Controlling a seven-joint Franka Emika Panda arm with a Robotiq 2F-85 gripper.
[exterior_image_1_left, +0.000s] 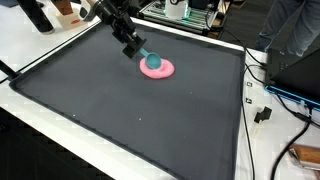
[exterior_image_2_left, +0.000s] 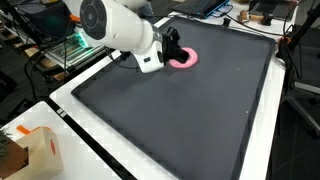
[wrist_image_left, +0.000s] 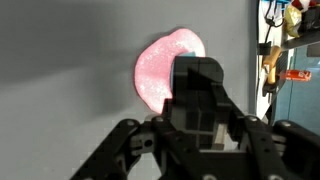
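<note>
A flat piece of pink dough (exterior_image_1_left: 163, 72) lies on the black mat near its far edge; it also shows in both other views (exterior_image_2_left: 188, 61) (wrist_image_left: 153, 75). A teal utensil (exterior_image_1_left: 153, 63) rests its round end on the dough, and its thin handle runs up into my gripper (exterior_image_1_left: 134, 48). My gripper is tilted just above the dough's edge, with the fingers (wrist_image_left: 197, 66) half open, apparently gripping the handle. In an exterior view the arm's white wrist hides part of the gripper (exterior_image_2_left: 172, 47). In the wrist view the fingers hide most of the utensil.
The black mat (exterior_image_1_left: 130, 115) (exterior_image_2_left: 190, 125) covers a white-rimmed table. A cardboard box (exterior_image_2_left: 36, 150) stands at one corner. Cables and a connector (exterior_image_1_left: 264, 113) lie off the mat's side. Shelving with equipment (exterior_image_2_left: 62, 50) stands beside the table.
</note>
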